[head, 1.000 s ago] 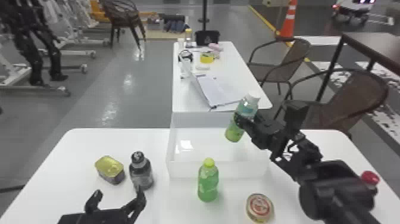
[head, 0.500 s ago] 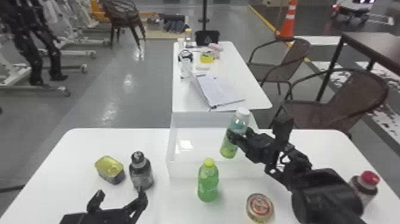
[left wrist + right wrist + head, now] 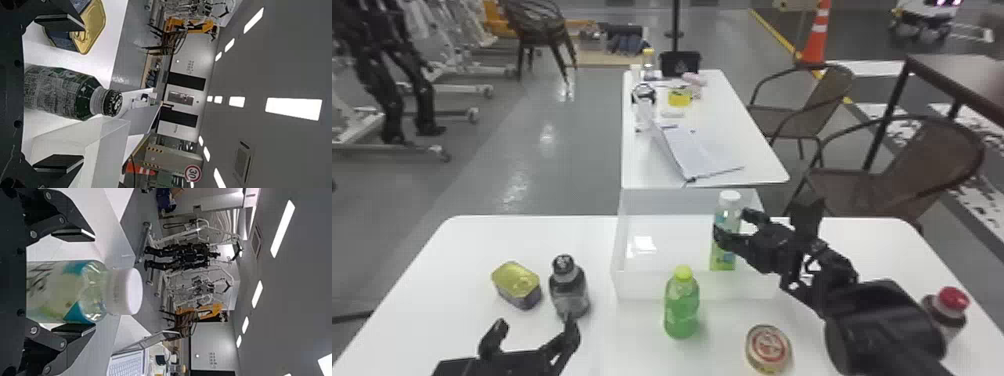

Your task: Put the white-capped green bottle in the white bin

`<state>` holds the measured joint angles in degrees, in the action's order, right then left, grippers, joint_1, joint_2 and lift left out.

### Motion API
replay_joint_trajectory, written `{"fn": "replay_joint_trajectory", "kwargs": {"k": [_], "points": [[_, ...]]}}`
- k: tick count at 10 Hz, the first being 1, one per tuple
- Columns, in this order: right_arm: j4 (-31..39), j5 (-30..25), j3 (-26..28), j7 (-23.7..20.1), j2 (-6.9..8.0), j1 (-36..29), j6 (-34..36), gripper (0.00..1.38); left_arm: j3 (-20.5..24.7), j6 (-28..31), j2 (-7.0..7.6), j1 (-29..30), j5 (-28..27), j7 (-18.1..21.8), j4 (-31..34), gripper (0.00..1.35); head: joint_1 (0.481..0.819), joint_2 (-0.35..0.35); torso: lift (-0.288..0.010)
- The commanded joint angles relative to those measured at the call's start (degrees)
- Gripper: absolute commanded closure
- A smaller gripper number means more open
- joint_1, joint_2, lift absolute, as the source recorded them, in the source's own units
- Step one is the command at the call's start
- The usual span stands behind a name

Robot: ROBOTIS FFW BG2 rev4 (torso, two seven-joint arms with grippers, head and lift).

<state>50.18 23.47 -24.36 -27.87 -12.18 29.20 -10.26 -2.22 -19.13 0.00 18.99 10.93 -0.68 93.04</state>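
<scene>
Inside the white bin point(image 3: 642, 287), the white-capped green bottle point(image 3: 725, 257) is upright between the right gripper's point(image 3: 734, 225) widely set jaws, one clear of it; its base appears hidden behind the bin's near wall. Left gripper point(image 3: 535, 325): jaws wide, empty. Yellow-capped bottle point(image 3: 682, 310) partly obscures that wall.

Far beyond my left fingers point(image 3: 536, 330), I can read "30" on a round, red-ringed sign point(image 3: 192, 173). The label on the bottle point(image 3: 726, 250) between my right fingers point(image 3: 733, 226) bears dark writing I can't make out.
</scene>
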Motion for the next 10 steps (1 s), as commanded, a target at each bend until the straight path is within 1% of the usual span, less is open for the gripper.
{"fn": "replay_joint_trajectory", "kwargs": {"k": [1, 5, 6, 7, 8, 10], "points": [[0.01, 0.09, 0.1, 0.01, -0.04, -0.02, -0.19, 0.1, 0.02, -0.03, -0.15, 0.08, -0.03, -0.02, -0.05, 0.13, 0.549, 0.0, -0.1], [0.8, 0.26, 0.19, 0.01, -0.21, -0.64, -0.72, 0.1, -0.07, -0.03, -0.15, -0.01, 0.06, -0.02, 0.04, 0.13, 0.549, 0.0, -0.1], [3.26, -0.27, 1.07, 0.01, -0.48, -2.13, -0.72, 0.1, -0.07, -0.2, -0.15, -0.01, -0.03, -0.02, 0.04, 0.13, 0.549, 0.0, -0.1], [9.32, -2.29, 4.32, 0.98, -0.74, -5.56, 1.48, 0.11, -0.16, -0.47, -0.15, -0.09, -0.21, -0.02, 0.04, 0.13, 0.549, 0.0, -0.1], [17.06, -4.48, 7.75, 3.52, -1.09, -11.1, 4.2, 0.11, -0.25, -0.73, -0.15, -0.18, -0.38, -0.02, 0.04, 0.13, 0.549, 0.0, -0.1], [31.03, -7.3, 15.22, 5.37, -1.18, -21.2, 7.1, 0.11, -0.25, -1.08, -0.15, -0.27, -0.56, -0.02, 0.13, 0.13, 0.549, 0.0, -0.1]]}}
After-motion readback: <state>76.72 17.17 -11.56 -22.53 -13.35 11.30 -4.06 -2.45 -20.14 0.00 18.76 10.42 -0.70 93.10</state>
